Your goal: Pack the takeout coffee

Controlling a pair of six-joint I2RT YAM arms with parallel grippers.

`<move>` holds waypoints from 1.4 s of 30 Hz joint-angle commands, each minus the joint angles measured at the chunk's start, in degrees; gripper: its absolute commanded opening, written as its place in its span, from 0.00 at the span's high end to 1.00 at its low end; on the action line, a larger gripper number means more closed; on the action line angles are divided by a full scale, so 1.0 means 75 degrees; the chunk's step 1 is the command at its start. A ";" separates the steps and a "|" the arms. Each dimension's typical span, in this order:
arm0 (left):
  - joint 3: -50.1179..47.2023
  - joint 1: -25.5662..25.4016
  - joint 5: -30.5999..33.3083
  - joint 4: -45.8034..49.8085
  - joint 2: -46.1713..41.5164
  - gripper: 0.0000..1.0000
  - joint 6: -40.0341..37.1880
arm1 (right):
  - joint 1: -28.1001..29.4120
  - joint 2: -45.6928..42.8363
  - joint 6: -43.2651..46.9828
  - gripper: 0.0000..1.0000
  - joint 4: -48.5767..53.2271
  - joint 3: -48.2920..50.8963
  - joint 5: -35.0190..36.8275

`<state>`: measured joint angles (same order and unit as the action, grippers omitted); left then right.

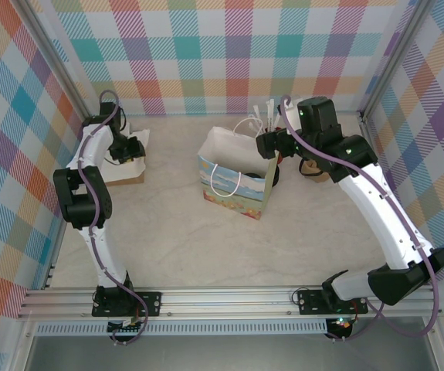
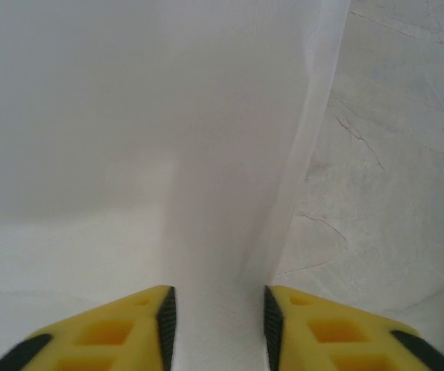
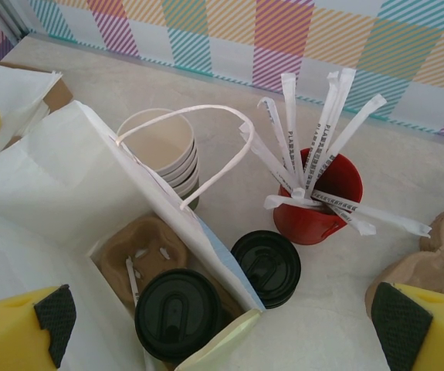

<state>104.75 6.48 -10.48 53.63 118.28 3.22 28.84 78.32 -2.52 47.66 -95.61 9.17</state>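
Note:
The takeout coffee [image 3: 177,313] stands inside the open gift bag [image 1: 233,182], seated in a brown cardboard carrier [image 3: 140,243]. Only its round black lid shows; the cup wall is hidden. My right gripper [image 3: 225,317] hangs above the bag's right edge [image 1: 272,151], its jaws wide open and nothing between them. At the far left, my left gripper [image 1: 133,147] is down over a stack of white napkins [image 1: 125,166]. In the left wrist view its pads [image 2: 167,317] stand apart, with a white napkin fold [image 2: 229,193] running up between them.
Just outside the bag's right wall lie a stack of black lids [image 3: 268,267], a stack of lidless cups [image 3: 166,151] and a red cup of wrapped straws [image 3: 318,205]. Brown cardboard carriers [image 3: 438,255] sit at the far right. Plaid walls enclose the table.

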 commanded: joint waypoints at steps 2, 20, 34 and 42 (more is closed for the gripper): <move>-0.0139 0.0200 -0.0677 -0.0165 -0.0154 0.53 -0.0008 | -0.0054 0.0080 -0.0056 0.00 -0.0001 0.0045 -0.0109; -0.0966 -0.0243 0.0350 -0.0272 -0.0625 0.38 -0.0437 | -0.0056 0.0226 -0.0038 0.00 -0.0003 -0.0001 -0.0133; 0.0328 -0.0922 0.1936 0.0186 0.0374 0.26 -0.0480 | -0.0053 0.0252 -0.0062 0.00 0.0061 -0.0095 -0.0129; 0.0711 -0.0934 0.1833 0.0303 0.0737 0.29 -0.0430 | -0.0060 0.0279 -0.0050 0.00 0.0051 -0.0084 -0.0147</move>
<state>107.85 -0.25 2.57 53.89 122.61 0.19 28.82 80.20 -2.52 47.68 -95.35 8.75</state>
